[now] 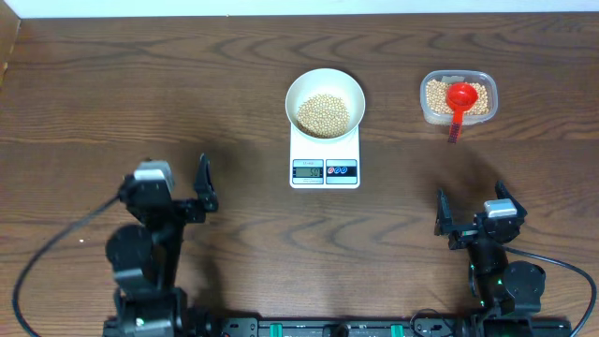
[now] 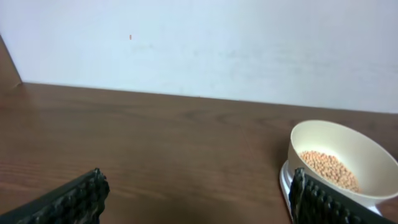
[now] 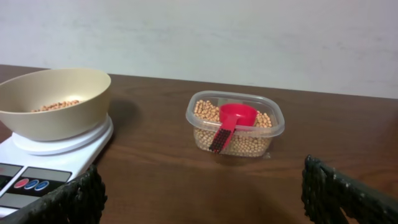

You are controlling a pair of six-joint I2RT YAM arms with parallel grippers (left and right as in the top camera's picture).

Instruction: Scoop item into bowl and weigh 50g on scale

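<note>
Presently, left gripper (image 1: 204,187) sits at near left, jaws apart, nothing held. Centre: bowl (image 1: 292,94) rests on the far part of the scale (image 1: 325,150), with beans (image 1: 323,114) heaped inside; display (image 1: 307,169) too small to read. Far right: tub (image 1: 426,94) of beans, red scoop (image 1: 460,95) lying in it, handle (image 1: 454,129) jutting over the near side. Right gripper (image 1: 471,204) at near right, jaws apart, empty. Risks: a further scoop may overshoot 50g; a clumsy grasp of the handle could tip the tub; any nudge of the bowl would spoil the reading.
</note>
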